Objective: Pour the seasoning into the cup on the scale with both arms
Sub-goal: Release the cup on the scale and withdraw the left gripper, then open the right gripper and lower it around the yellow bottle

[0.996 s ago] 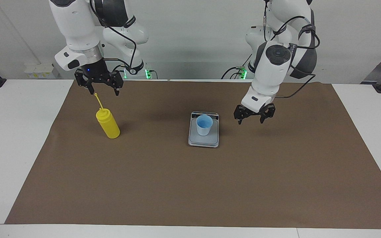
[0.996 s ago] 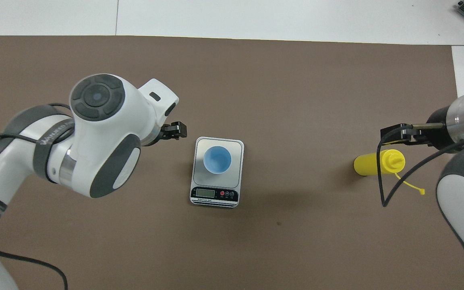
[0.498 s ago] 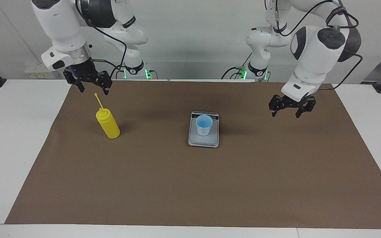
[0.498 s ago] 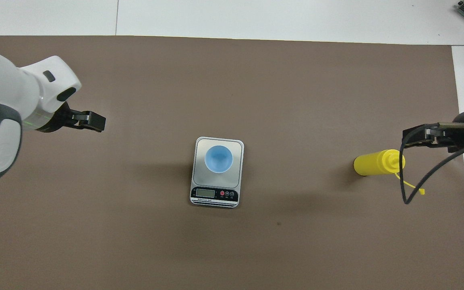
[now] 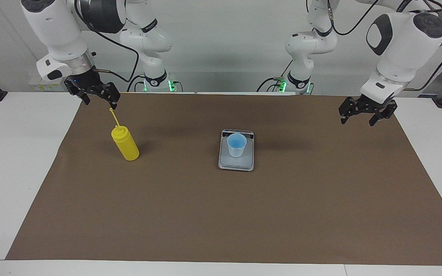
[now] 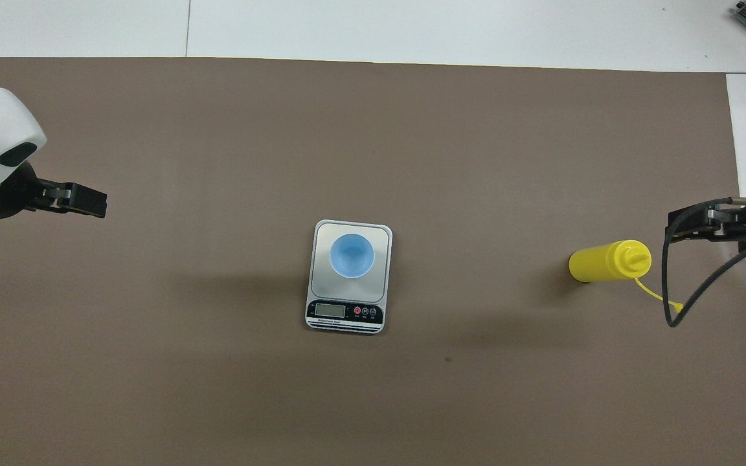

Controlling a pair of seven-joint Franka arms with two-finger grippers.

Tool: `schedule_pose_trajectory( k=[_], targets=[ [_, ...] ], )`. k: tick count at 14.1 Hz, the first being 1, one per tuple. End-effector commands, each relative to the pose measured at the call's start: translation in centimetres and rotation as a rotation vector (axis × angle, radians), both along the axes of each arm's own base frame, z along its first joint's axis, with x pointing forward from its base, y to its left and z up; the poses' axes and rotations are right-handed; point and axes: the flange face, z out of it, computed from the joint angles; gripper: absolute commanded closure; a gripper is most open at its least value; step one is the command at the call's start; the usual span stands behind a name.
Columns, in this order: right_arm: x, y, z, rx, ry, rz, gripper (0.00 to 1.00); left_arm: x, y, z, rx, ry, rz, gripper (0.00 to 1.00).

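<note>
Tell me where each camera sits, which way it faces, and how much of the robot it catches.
Facing view: high across the table, looking back at the robots; both arms show from base to tool, left tool and right tool raised, open.
Overhead view: high above the robots' end, looking steeply down and forward; only the wrists and tools show at the edges, left tool, right tool.
Both show the yellow bottle, the blue cup on the scale, and the brown mat, half a turn apart.

The bottle (image 5: 125, 145) is plain yellow and the cup (image 5: 236, 144) light blue. The scale (image 5: 236, 161) is silver-grey with a black display strip, on a brown mat (image 5: 221, 214).
</note>
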Motion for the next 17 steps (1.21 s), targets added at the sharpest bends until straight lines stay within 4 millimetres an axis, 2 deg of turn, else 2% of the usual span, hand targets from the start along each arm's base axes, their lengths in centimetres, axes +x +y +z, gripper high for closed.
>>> schedule_pose_trajectory(
  k=[1,3,4,6,9,10,12,14,17],
  targets=[
    [-0.1,-2.9,-0.3,0.014,-0.042,-0.203,0.0,-0.5,0.2,3.3,-0.04,-0.001,-0.007,0.0],
    [-0.1,-5.4,-1.0,0.071,-0.034,-0.36,0.0,-0.7,0.4,4.9,-0.039,0.008,-0.006,0.0],
    [-0.1,-7.3,-1.7,0.114,-0.023,-0.469,0.0,-0.7,0.4,5.3,-0.033,0.012,-0.008,0.0],
    [0.0,-9.9,-3.4,0.153,0.012,-0.639,0.0,-0.8,0.1,5.3,-0.031,0.003,-0.017,0.0],
    [-0.1,-13.5,-6.8,0.212,0.09,-0.788,0.0,-0.9,-0.1,5.0,-0.035,0.006,-0.017,0.0],
    [-0.4,-15.0,-8.1,0.242,0.119,-0.841,0.0,-0.9,0.0,4.4,-0.036,0.013,-0.016,0.0],
    [-0.7,-17.5,-12.0,0.287,0.206,-0.902,0.0,-0.9,-0.1,4.1,-0.039,0.01,-0.01,0.0],
    [-1.5,-17.8,-15.3,0.297,0.266,-0.927,0.0,-1.2,-0.1,3.9,-0.037,0.013,-0.012,0.0],
    [-1.5,-18.3,-19.7,0.351,0.351,-0.978,0.0,-1.6,-0.2,3.8,-0.033,0.027,-0.01,0.0]
  ],
)
